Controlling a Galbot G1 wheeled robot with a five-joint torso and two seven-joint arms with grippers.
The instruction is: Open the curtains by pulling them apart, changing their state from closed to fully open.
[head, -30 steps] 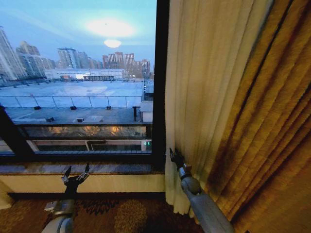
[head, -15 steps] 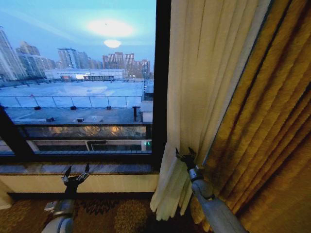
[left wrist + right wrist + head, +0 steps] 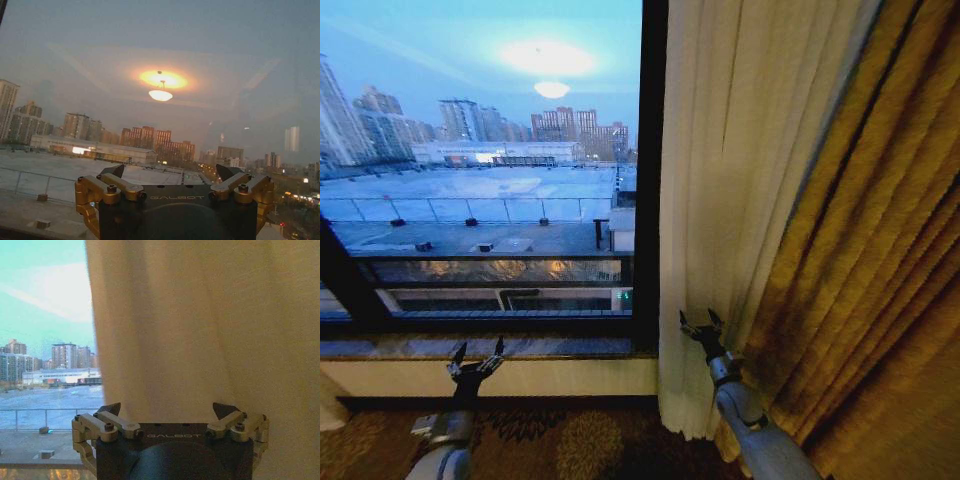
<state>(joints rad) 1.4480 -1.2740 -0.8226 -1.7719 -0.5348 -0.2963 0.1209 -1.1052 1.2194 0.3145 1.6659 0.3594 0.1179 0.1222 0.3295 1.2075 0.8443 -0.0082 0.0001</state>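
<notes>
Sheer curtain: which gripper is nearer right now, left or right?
Right. The right gripper is open, right in front of the sheer curtain near its lower part, fabric just ahead of its fingers. The left gripper is open, well off to the left, facing the bare window.

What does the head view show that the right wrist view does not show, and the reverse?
Head view alone: the left hand open below the window sill, the mustard drapes, the patterned carpet. Right wrist view alone: the right hand from close behind, its fingers spread and holding nothing. Both: the sheer curtain before the right hand, and the city outside.
</notes>
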